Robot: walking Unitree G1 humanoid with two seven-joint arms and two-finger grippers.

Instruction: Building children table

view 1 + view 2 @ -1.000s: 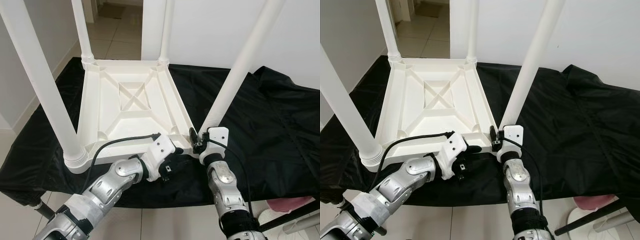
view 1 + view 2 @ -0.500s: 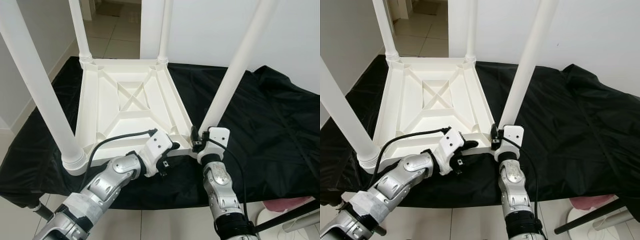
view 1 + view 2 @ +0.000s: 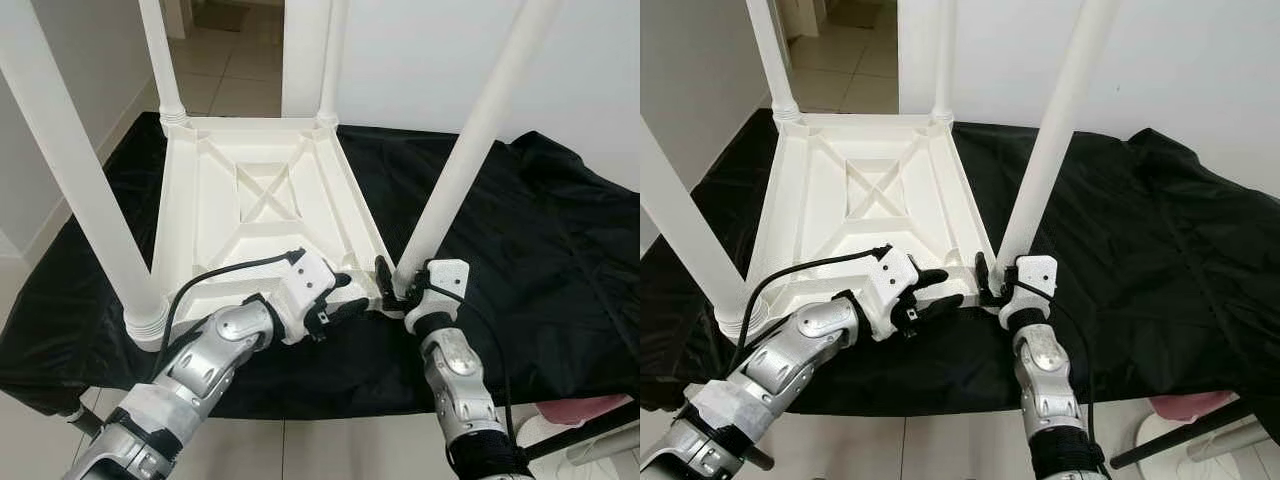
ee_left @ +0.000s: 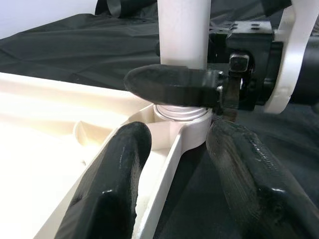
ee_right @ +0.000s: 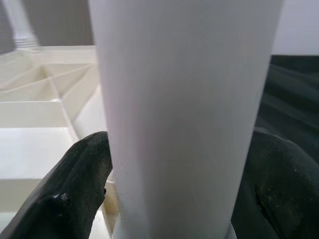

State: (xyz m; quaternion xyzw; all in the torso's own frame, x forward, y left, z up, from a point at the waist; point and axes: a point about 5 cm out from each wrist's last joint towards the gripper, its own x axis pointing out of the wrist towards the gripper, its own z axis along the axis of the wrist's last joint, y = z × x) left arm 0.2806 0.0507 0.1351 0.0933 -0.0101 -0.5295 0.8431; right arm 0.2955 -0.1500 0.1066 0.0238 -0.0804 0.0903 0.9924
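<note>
no readable text, labels, brands, numbers or signs anywhere: none on the white plastic table (image 3: 262, 205), none on the black cloth (image 3: 540, 240), none on either arm.

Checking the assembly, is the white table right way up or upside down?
Upside down: the table lies top-down on the black cloth, ribbed underside showing, legs pointing up.

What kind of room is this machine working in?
Probably a home: a tiled floor runs through a doorway beyond plain white walls. An upturned white table lies on a black cloth.
</note>
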